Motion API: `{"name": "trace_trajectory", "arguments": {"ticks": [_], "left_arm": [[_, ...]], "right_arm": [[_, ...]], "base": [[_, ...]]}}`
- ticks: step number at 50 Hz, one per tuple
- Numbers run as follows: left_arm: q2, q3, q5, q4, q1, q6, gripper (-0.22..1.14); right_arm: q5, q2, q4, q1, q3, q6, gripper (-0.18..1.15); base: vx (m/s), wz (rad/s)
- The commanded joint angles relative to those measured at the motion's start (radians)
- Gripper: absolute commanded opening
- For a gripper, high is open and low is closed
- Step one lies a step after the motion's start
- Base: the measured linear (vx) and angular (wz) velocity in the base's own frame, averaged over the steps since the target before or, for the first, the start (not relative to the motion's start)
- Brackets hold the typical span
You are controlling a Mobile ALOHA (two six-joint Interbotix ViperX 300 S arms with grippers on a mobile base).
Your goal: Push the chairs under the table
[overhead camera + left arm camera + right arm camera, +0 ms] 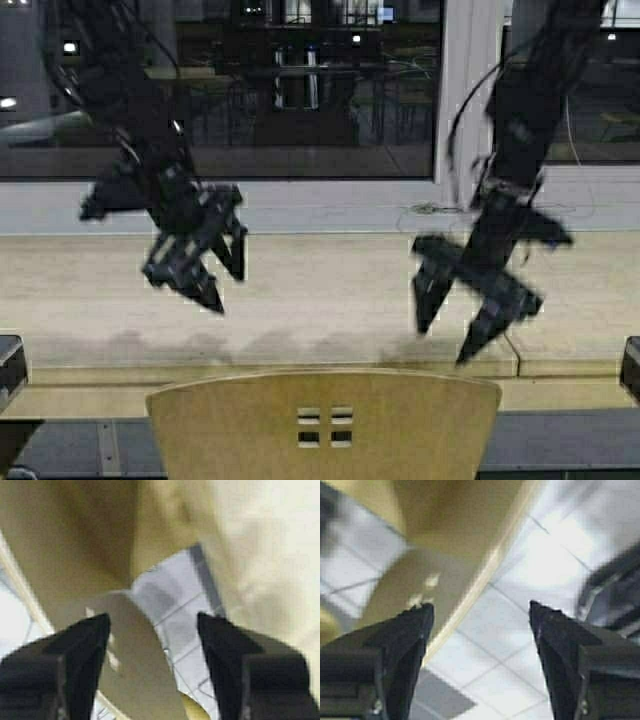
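One tan plywood chair (323,425) with four small square cutouts shows its curved back at the bottom middle of the high view, just before the long pale wood table (90,300). My left gripper (222,287) hangs open above the table, over the chair's left side. My right gripper (447,338) is open too, above the chair's right side. Neither touches the chair. The left wrist view shows the chair back (135,670) below the open left gripper (152,625). In the right wrist view the chair (420,590) lies beside the open right gripper (480,614), over floor tiles.
A dark window (250,90) with a pale sill runs behind the table. Black objects sit at the left edge (10,365) and right edge (630,368) of the high view. Grey-white floor tiles (485,655) lie under the chair.
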Motion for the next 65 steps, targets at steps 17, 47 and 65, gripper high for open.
{"name": "trace_trajectory", "arguments": {"ticks": [17, 47, 65], "left_arm": [[-0.525, 0.195, 0.084, 0.245, 0.112, 0.502, 0.88], [-1.025, 0.380, 0.066, 0.695, 0.195, 0.749, 0.88], [-1.108, 0.449, -0.054, 0.706, 0.198, 0.750, 0.88]], "right_arm": [[0.049, -0.551, -0.265, -0.078, 0.012, -0.127, 0.92], [-0.270, -0.937, -0.597, -0.051, 0.178, -0.394, 0.91], [-0.337, -0.945, -0.592, -0.038, 0.210, -0.391, 0.91]], "base": [[0.00, 0.00], [-0.01, 0.00], [-0.01, 0.08]]}}
